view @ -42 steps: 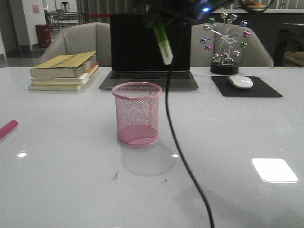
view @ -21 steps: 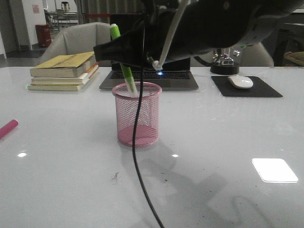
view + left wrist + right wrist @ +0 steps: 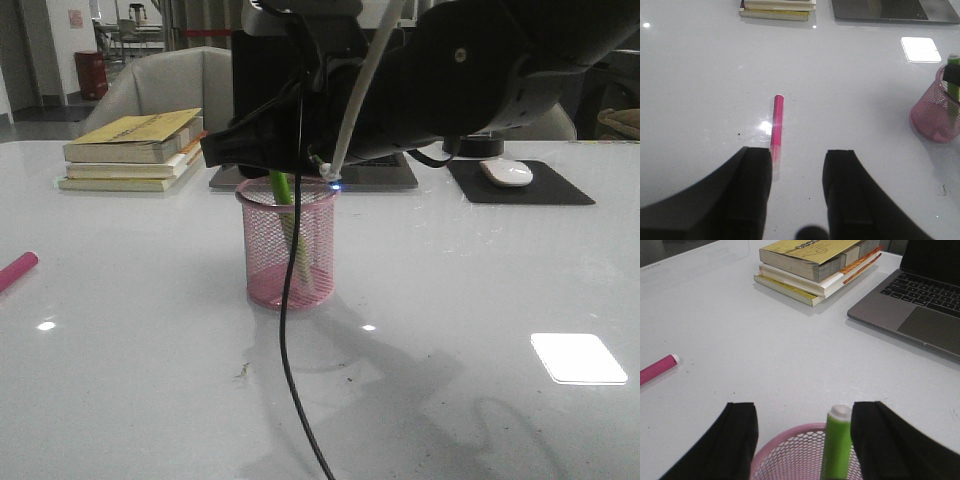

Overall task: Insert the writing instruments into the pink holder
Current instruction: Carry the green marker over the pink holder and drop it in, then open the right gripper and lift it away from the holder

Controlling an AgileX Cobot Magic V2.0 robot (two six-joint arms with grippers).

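The pink holder (image 3: 288, 245) stands upright mid-table, in front of the laptop. The lime green marker (image 3: 290, 225) leans inside it, its tip on the base. In the right wrist view its white end (image 3: 836, 445) pokes above the pink rim (image 3: 785, 445). My right gripper (image 3: 805, 412) hovers just over the holder, open, the marker close to one finger and free of the other. The magenta marker (image 3: 776, 125) lies flat at the table's left (image 3: 17, 270). My left gripper (image 3: 797, 155) is open well above the table, the marker's pale end by one finger only in the wrist view.
A stack of books (image 3: 135, 150) sits at the back left, a laptop (image 3: 920, 305) behind the holder. A mouse on a black pad (image 3: 510, 175) and a desk toy are at the back right. A black cable (image 3: 285, 350) hangs in front of the holder.
The right arm came down from above, bringing the green marker into the holder. The marker dropped from the rim to the base and the jaws now stand apart.
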